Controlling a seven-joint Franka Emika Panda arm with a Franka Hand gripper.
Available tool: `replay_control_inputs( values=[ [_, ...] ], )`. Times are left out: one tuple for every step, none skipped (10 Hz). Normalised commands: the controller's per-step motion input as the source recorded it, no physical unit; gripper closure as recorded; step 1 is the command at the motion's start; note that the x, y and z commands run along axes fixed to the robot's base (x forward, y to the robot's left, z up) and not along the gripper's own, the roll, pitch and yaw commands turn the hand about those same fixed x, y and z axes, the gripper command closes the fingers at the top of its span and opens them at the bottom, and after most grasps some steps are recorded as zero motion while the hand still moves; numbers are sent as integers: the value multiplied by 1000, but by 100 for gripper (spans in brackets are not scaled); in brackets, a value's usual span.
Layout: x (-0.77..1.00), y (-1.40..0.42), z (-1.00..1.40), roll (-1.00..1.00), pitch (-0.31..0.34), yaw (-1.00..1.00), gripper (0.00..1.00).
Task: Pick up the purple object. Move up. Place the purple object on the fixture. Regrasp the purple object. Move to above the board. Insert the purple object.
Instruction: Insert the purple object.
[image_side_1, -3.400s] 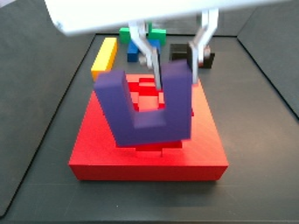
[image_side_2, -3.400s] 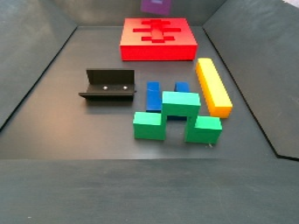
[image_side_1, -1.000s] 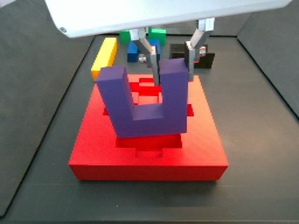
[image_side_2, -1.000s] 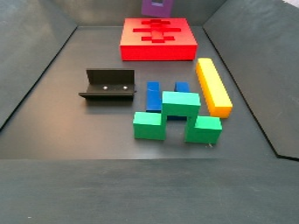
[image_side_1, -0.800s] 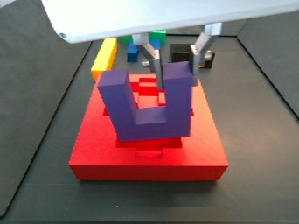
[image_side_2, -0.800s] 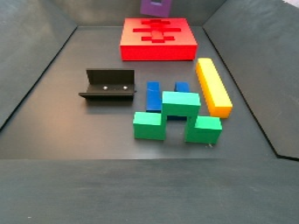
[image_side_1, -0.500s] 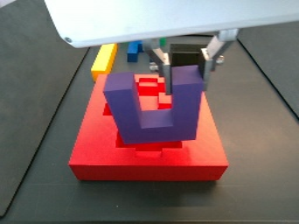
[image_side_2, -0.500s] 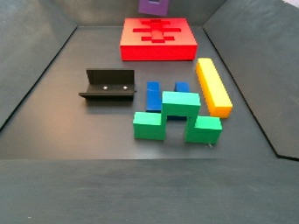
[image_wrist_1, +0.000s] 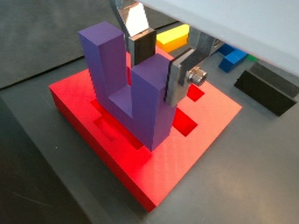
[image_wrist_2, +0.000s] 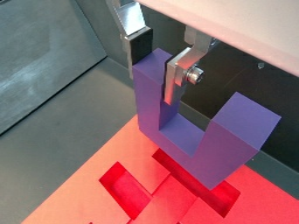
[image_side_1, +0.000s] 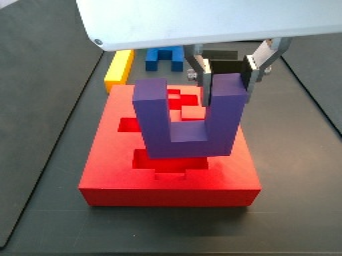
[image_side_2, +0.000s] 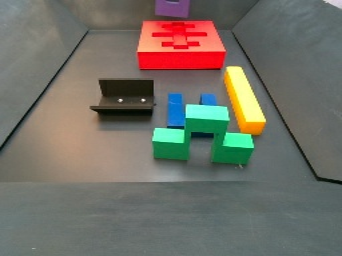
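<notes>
The purple object (image_side_1: 187, 135) is a U-shaped block, prongs up, hanging low over the middle of the red board (image_side_1: 120, 175). Whether its base touches the board, I cannot tell. My gripper (image_side_1: 230, 68) is shut on one prong. In both wrist views the gripper (image_wrist_1: 160, 68) (image_wrist_2: 158, 63) has a dark pad on one side of that prong and a silver plate on the other. The purple object (image_wrist_1: 111, 70) (image_wrist_2: 222, 131) stands above the cross-shaped recesses of the board (image_wrist_1: 163, 166) (image_wrist_2: 93, 201). The fixture (image_side_2: 124, 97) stands alone on the dark floor, away from the board (image_side_2: 154, 55).
A yellow bar (image_side_2: 243, 98), a blue block (image_side_2: 175, 108) and green blocks (image_side_2: 203, 125) lie together on the floor beside the fixture. The yellow bar (image_side_1: 120, 68) and blue block (image_side_1: 166, 57) show behind the board. Dark sloping walls ring the floor.
The gripper has carried the purple object to the right over the board and turned it a little. The other pieces have not moved.
</notes>
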Motion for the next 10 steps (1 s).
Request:
replay_control_inputs(
  values=[
    [0,6,34,111,277,0,100],
    [0,0,100,156,307,0,100],
    [0,0,71,129,321,0,100],
    [0,0,14,0,316,0,100],
    [0,0,0,-13,327,0,100],
    [0,0,0,-51,349,0,100],
    [0,69,0,-184,353,0,100],
    [14,146,-120,-284,257,0,100],
    [20,137,-249,-333,109,0,100],
    [77,163,-397,-384,0,0,100]
  ],
)
